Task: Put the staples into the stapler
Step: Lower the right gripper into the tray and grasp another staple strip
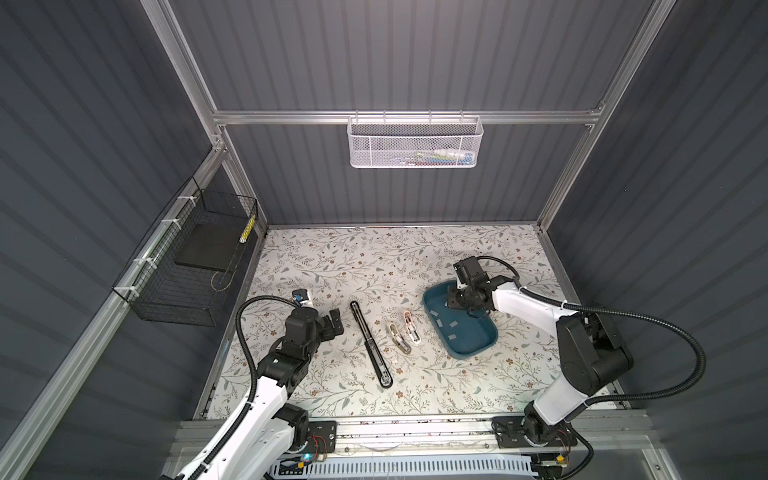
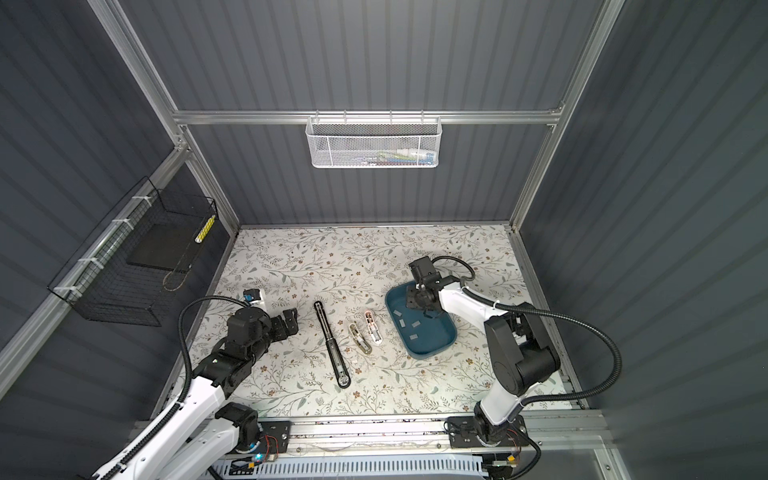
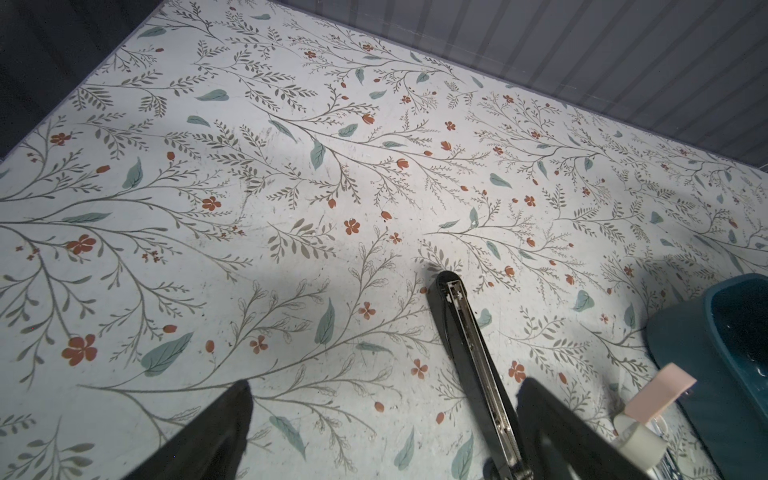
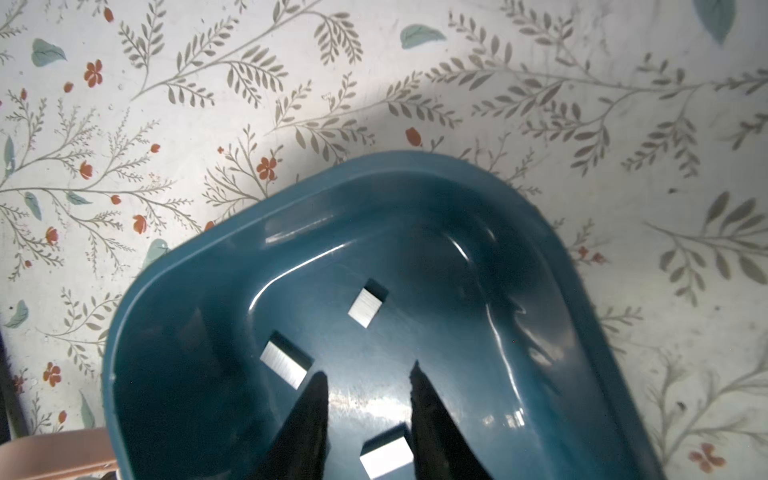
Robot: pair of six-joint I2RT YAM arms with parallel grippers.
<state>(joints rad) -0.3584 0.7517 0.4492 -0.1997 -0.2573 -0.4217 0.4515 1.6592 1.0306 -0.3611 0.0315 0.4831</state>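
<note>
Currently hovering inside the blue tray (image 1: 471,338), right of centre in a top view, with the right fingers (image 4: 307,419) narrowly apart above the strips of the staples (image 4: 386,457). Holding the left fingers (image 3: 216,432) wide apart. Judging strips light, slippery, breakable: probably pinching the long sides.

Grey ribbed walls (image 1: 415,62) enclosing cell; alu crossbar (image 1: 291,117) carrying white mesh basket (image 1: 390,145); black wire basket (image 1: 174,291) hanging off side rail; floral tabletop (image 1: 332,257) catching overhead light.
</note>
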